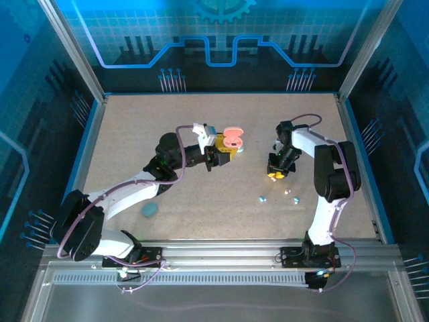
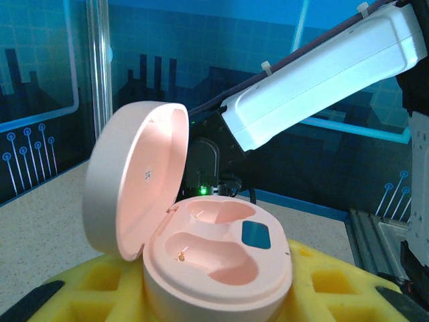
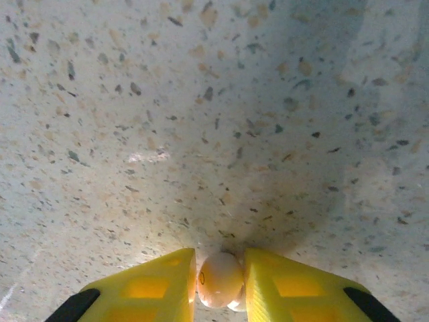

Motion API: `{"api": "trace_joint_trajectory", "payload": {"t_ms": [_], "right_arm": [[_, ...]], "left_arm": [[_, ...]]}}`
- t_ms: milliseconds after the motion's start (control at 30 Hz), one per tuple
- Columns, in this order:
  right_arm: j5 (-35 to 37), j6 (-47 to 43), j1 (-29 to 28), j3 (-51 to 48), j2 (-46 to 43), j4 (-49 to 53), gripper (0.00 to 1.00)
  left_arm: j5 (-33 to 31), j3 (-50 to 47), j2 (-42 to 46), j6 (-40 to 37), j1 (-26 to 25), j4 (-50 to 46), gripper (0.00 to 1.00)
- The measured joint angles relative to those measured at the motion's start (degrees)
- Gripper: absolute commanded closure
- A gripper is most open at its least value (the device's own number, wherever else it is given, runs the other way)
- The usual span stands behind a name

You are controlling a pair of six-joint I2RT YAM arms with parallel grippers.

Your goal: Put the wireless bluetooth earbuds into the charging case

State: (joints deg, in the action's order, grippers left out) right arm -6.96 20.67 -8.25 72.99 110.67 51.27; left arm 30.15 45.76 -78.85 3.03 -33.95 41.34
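An open pink charging case [image 2: 221, 265] is clamped in the left jaws, its lid raised; a whitish earbud [image 3: 220, 278] lies between the part-open right jaws, close over the speckled counter [image 3: 201, 100].

the left arm [image 1: 117, 194] and right arm [image 1: 324, 215] share white moulded link shells joined by black rounded joint housings, each trailed by a thin purplish cable [image 1: 305, 117] fastened with white zip ties [image 2: 266, 66]. the fingers [image 3: 157, 288] are yellow with recessed square pockets and black outer tips.
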Motion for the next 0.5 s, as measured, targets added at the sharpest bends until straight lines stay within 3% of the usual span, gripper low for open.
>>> {"api": "trace_joint_trajectory", "payload": {"t_ms": [500], "right_arm": [[1.5,-0.4,-0.7,1.4,1.3,1.9,0.76]], "left_arm": [[0.0,-0.2,0.1,0.0,0.0,0.0,0.65]]}}
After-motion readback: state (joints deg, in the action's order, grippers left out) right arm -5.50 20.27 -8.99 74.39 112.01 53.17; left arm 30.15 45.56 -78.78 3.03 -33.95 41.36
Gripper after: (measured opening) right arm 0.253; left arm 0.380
